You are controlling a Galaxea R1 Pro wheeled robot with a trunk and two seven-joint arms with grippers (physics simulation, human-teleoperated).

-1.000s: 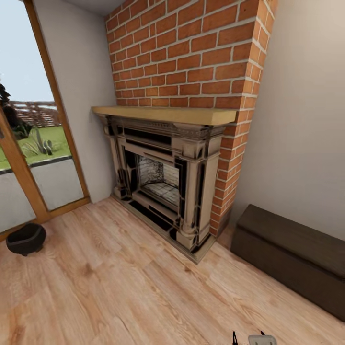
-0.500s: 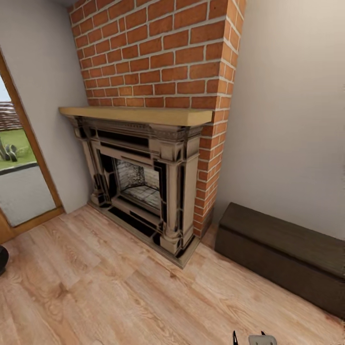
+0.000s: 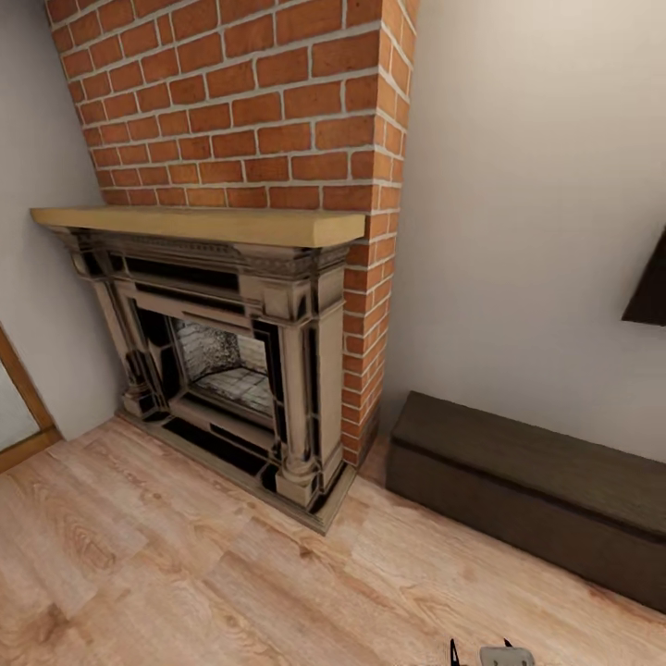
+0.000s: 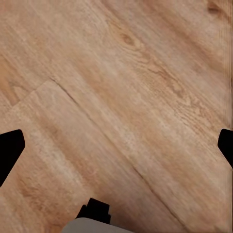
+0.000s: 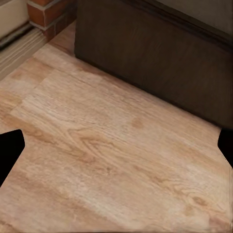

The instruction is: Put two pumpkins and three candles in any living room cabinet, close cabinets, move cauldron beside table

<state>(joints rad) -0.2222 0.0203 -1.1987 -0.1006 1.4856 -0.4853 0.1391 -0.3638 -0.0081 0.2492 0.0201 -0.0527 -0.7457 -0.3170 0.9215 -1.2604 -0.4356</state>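
Both grippers spread, empty, over wood floor [image 4: 121, 97]. Cabinet [image 3: 527, 481] just right of fireplace [image 3: 222, 351], shut; approach squarely, stop short so drawers can open.

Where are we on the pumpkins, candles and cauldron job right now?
Nothing visibly done from here. The cabinet beside the fireplace looks closed, its front flush. Both the left gripper and right gripper are open and empty over bare wooden floor. In hand: driving, facing the cabinet. Left: fetching pumpkins and candles, stowing them, and moving the cauldron to the table.
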